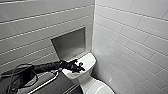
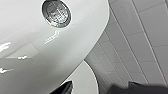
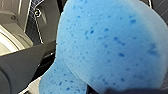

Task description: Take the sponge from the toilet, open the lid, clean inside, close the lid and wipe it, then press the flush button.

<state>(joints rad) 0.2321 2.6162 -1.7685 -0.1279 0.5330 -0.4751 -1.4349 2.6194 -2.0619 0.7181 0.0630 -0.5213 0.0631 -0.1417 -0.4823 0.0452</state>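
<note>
Small round dark flush button (image 2: pixel 56 13), metallic rim, sits mid-top on the tank of the white glossy ceramic toilet (image 1: pixel 86 63). Left arm's fingers (image 2: pixel 65 87) spread, over the tank top near it. White oval plastic lid (image 1: pixel 98 88) down. Bright blue soft sponge (image 3: pixel 107 45) pinched by right arm's fingers (image 3: pixel 20 67). White tiled wall (image 1: pixel 130 37) just beside the toilet.
</note>
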